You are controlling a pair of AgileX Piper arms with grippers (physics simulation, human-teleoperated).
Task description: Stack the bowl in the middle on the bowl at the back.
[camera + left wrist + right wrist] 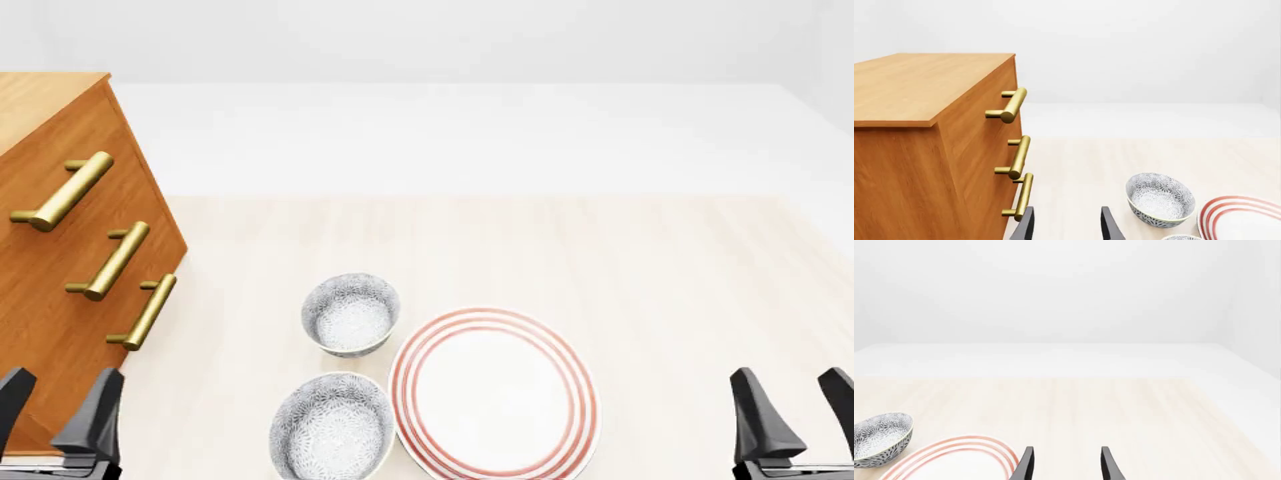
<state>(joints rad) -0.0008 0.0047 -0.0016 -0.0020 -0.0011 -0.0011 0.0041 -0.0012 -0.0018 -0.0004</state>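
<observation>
Upright and empty on the table [667,270], left of centre and close to the near edge: the bowl in the middle [331,432], white with dense dark-grey lacy pattern inside and out. Cut off by the lower border in the front view, and only a sliver of rim in the left wrist view. Touched by no finger.

Just beyond it, slightly to the right, apart by a narrow gap: the bowl at the back [351,312], same pattern, also upright and empty, smaller-looking from the front.

Immediately right of both bowls, flat on the table: a large white plate [494,390] with red rings round its rim, very close to the nearer bowl, contact impossible to tell.

At the far left, a wooden drawer cabinet [54,300] with three brass bar handles [120,260] facing the bowls, well apart from them.

At the near-left corner, beside the cabinet front: the left gripper [56,415], dark fingers spread apart, nothing between them. At the near-right corner, well apart from the plate: the right gripper [797,410], fingers likewise spread wide and holding nothing. Both low in the front view, well short of either bowl.
</observation>
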